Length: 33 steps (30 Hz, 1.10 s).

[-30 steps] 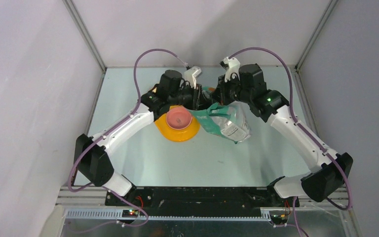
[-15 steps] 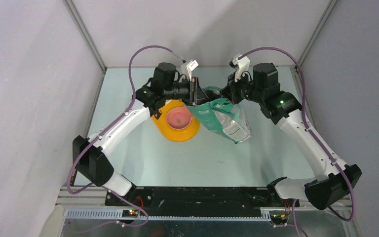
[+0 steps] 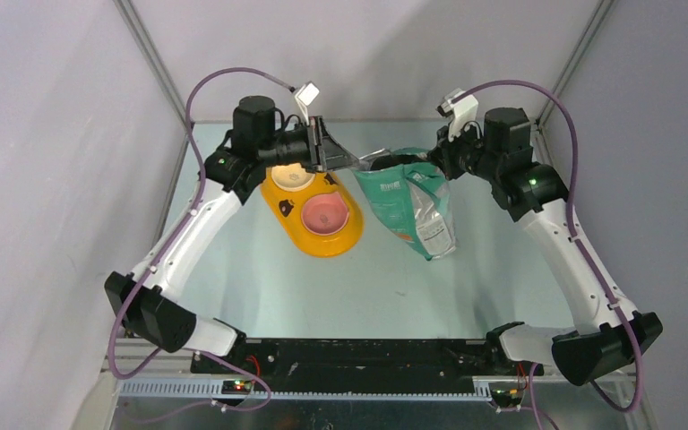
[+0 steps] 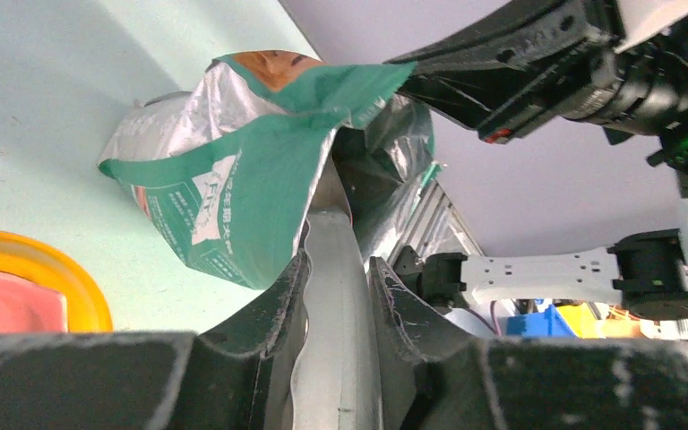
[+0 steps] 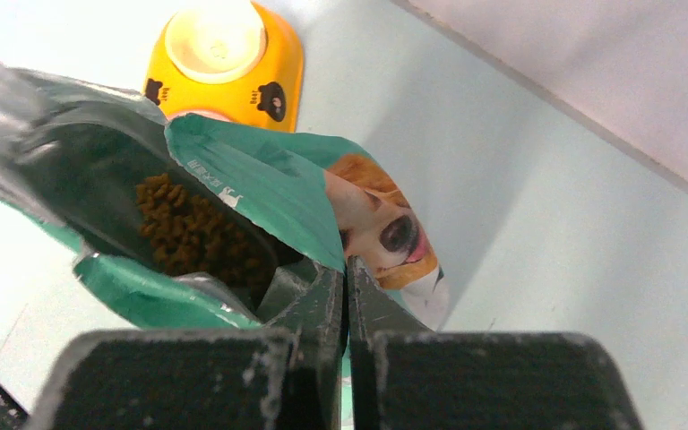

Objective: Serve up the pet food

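Pale green counter [image 3: 260, 287] carries, near its far edge, a green-and-white pouch [image 3: 409, 202] right of middle and a yellow double-bowl feeder [image 3: 321, 248] left of middle. The right hand [image 5: 347, 278] is pinched tight on the pouch's rim. The left hand [image 4: 336, 273] is clamped on a clear scoop [image 5: 72, 166], whose bowl, at the pouch mouth, holds the brown pet food [image 5: 188, 235].

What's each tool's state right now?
Left tool: shut on the handle of the clear scoop.
Right tool: shut on the top edge of the pouch.
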Motion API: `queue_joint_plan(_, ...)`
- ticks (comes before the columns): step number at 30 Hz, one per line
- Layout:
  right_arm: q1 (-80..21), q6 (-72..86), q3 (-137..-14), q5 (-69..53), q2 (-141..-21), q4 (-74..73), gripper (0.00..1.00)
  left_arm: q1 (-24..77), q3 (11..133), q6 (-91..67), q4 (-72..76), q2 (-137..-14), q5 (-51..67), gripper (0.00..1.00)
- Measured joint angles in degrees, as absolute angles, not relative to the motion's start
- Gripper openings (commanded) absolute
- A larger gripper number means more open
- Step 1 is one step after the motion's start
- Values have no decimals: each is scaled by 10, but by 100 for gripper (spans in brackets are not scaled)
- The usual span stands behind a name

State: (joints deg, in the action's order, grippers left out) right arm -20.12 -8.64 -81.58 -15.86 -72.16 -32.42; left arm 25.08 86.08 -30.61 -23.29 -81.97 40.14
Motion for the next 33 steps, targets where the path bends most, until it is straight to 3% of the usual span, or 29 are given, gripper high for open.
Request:
queue_joint_plan(10,-195,-105,-838,-152,-722,-347,0,222,816,-371,-189,-799,433,0)
queue_joint_plan(22,-190,-119,-856,-160,-724,-369,0,162,663,-684,117,-808,526,0)
queue_joint_plan(33,-189,-147,-893,-138,-743,-394,0,156,636,-825,211,-813,516,0)
